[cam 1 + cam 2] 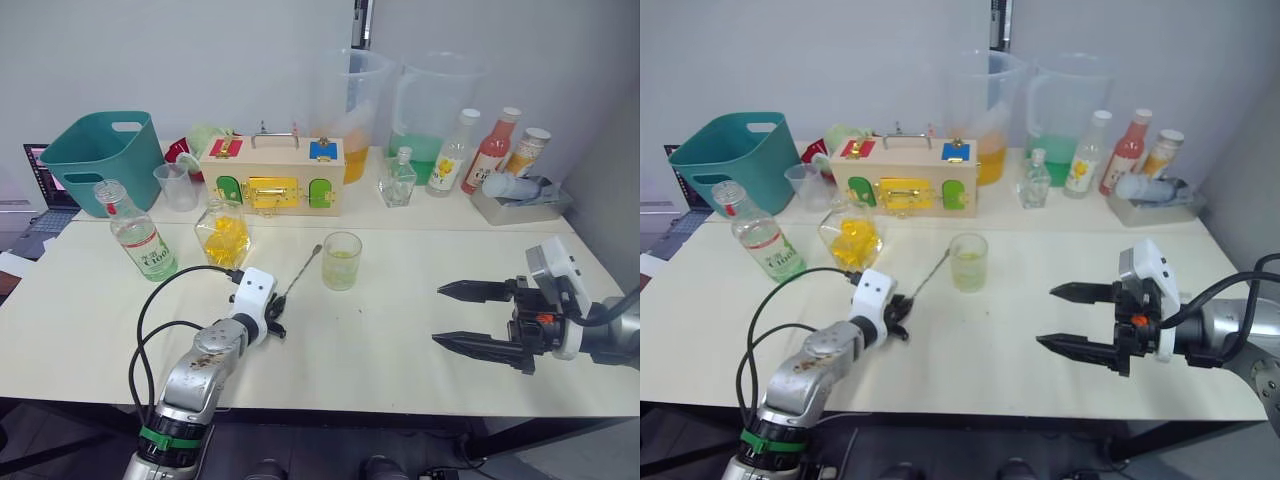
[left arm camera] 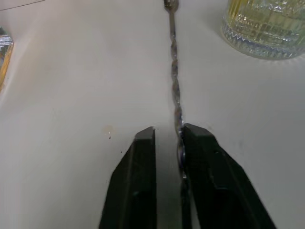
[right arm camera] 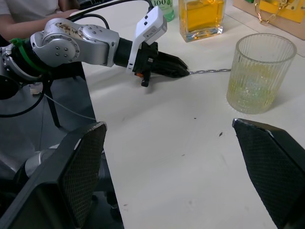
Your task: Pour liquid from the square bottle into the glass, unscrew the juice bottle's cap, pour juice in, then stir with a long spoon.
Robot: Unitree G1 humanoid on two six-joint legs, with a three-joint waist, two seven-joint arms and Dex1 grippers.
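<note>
1. Pale worktop (image 1: 400,330) set against a grey wall carries the task items in its front half and a row of containers along the back.
2. The long spoon (image 1: 300,273) lies flat on the worktop. Its long axis runs diagonally, from the left hand (image 1: 272,318) up and away toward the glass (image 1: 341,260), with the far end stopping just beside the glass base.
3. The left hand is at the near end of the spoon. In the left wrist view its two fingers (image 2: 138,181) stand nearly closed, the twisted shaft (image 2: 175,86) lying against the inner face of one finger; a narrow gap shows on the other side, so a firm grip is not confirmed.
4. The glass stands upright, holding pale yellow liquid, ahead of the left hand along the spoon's own line.
5. The right hand (image 1: 480,318) hovers wide open over the right side of the worktop, well apart from spoon and glass, holding nothing.
6. The juice bottle (image 1: 140,232) stands tilted at the far left, uncapped.
7. Judgement: the left hand is the nearer one; the next move calls for closing fully on the shaft, then raising it and swinging the far end into the glass.
</note>
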